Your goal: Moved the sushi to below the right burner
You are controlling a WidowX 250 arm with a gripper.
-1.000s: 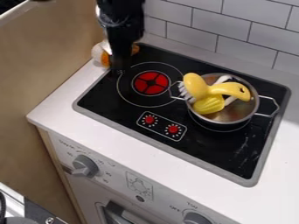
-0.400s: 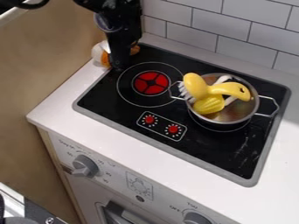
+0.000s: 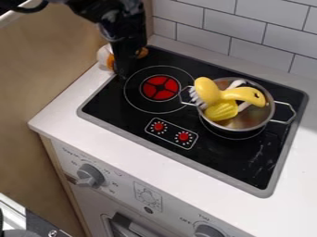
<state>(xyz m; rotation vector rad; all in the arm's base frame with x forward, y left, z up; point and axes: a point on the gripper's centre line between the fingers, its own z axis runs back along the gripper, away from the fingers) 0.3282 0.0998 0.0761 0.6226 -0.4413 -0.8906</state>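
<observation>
Sushi, seemingly the orange-and-white thing (image 3: 103,57): far-left counter (image 3: 57,110), by stove's (image 3: 235,162) corner, partly behind gripper (image 3: 123,73) | long axis: seems left to right, right end farther; facing: cannot tell | gripper: far left, hanging down; open or closed, cannot tell | pot (image 3: 246,121): right burner, yellow things (image 3: 218,98) inside

Shifted gripper (image 3: 124,74) slightly left in camera view. Brought more of black arm (image 3: 114,16) in from upper left, at a clearer slant than before.
</observation>
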